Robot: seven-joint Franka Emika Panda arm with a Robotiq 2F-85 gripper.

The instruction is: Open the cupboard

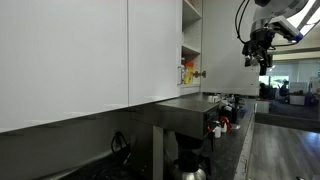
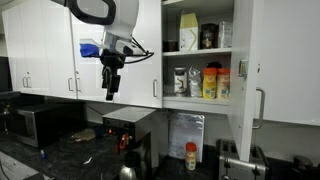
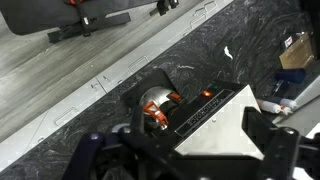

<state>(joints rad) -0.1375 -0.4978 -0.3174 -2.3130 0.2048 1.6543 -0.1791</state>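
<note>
The cupboard (image 2: pixel 198 55) stands open. Its door (image 2: pixel 243 70) is swung out to the right, with the slim silver bar handle (image 2: pixel 262 106) on it. Yellow-orange packets (image 2: pixel 211 82) and jars sit on its shelves. In an exterior view the open cupboard (image 1: pixel 187 70) shows from the side, with a yellow packet inside. My gripper (image 2: pixel 110 86) hangs in the air to the left of the cupboard, apart from it, open and empty. It also shows in an exterior view (image 1: pixel 262 58). In the wrist view my gripper (image 3: pixel 185 160) points down at the counter with its fingers spread.
Closed white wall cabinets (image 2: pixel 40 50) with handles run to the left. Below is a dark marbled counter (image 3: pixel 120 70) with a black appliance (image 2: pixel 128 125), a microwave (image 2: pixel 40 120) and a red-capped bottle (image 2: pixel 191 156). A silver-topped machine (image 3: pixel 215 125) lies under the gripper.
</note>
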